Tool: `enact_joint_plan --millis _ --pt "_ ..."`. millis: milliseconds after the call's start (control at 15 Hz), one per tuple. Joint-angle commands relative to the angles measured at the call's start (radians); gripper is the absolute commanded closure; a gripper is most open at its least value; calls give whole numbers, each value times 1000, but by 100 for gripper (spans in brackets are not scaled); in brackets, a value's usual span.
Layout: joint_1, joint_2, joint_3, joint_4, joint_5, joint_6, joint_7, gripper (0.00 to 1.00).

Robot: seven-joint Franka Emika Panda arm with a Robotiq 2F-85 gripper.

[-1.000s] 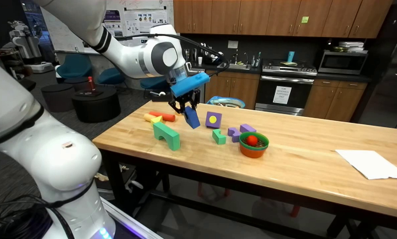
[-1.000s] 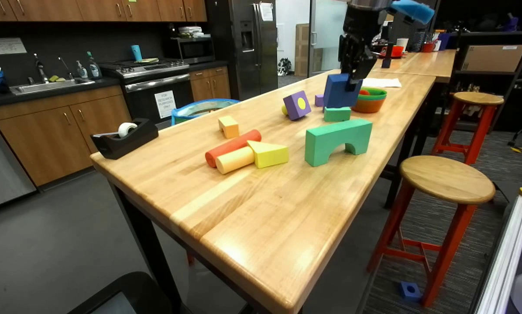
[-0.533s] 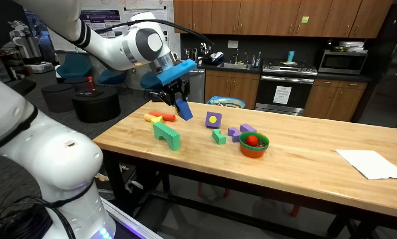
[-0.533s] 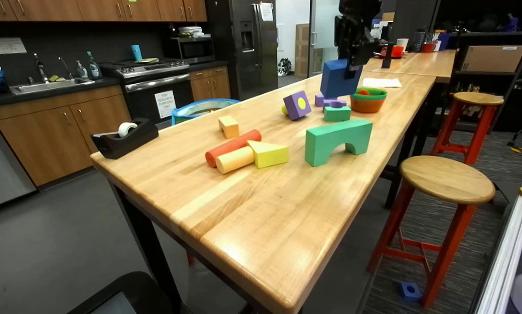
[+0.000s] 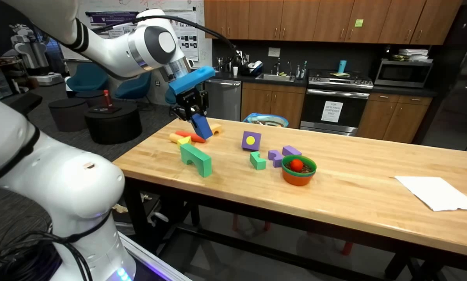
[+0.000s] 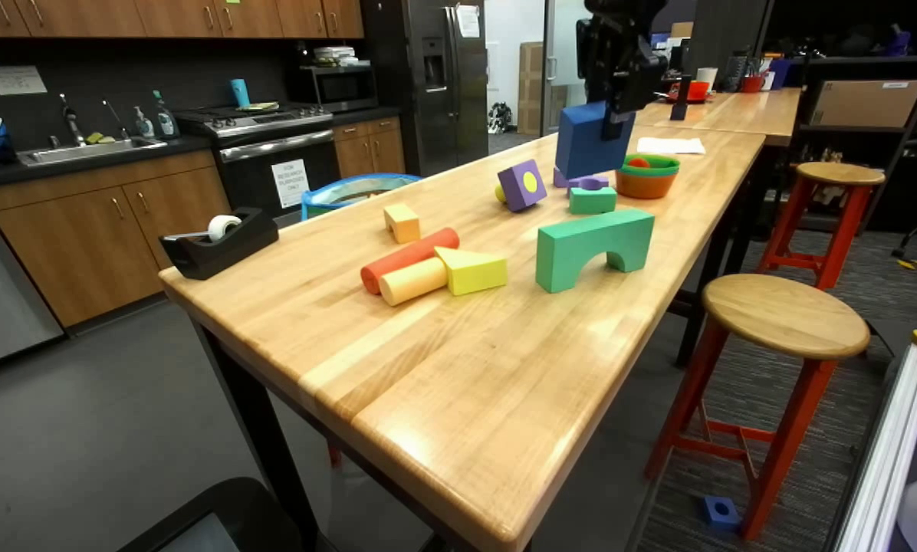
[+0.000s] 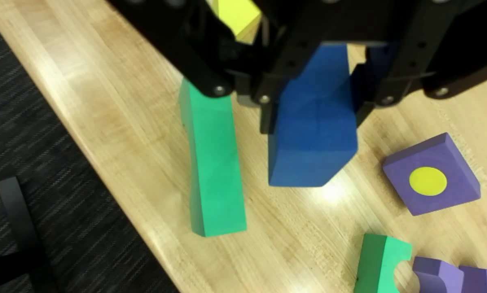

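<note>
Arm (image 5: 108,54), exterior view: glossy white, rounded shells (image 5: 77,187), black bands (image 5: 29,149) at the joints. Small brownish mark (image 5: 89,166) on the lower shell. Wrist (image 5: 159,57): dark grey cap (image 5: 151,42) around a white disc (image 5: 166,42); silver collar (image 5: 136,52) at the disc's 8 o'clock, shiny metal cuff (image 5: 177,69) and bright blue sleeve (image 5: 191,79) at its 5 o'clock, black cable (image 5: 196,25) arching past its 2 o'clock. Base (image 5: 95,253): white, blue-white lights (image 5: 122,274) at 7 o'clock of that view; tangled black wires (image 5: 26,253) at 8 o'clock. Jaws: black; wrist view shows flat bars (image 7: 415,55) with small dark round spots, silver screws (image 7: 219,90) at 11, 1 and 2 o'clock, dark pads (image 7: 266,118).
</note>
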Motion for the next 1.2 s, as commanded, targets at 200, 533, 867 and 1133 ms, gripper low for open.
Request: enact_joint_plan --millis 200,533,867,1133 --pt "87 -11 -64 -9 96 -77 -126 84" --pt "90 15 -111 -10 151 -83 -262 84" --pt "81 42 -134 -7 203 -94 -362 84" --pt "68 63 -124 -8 210 -80 -359 84"
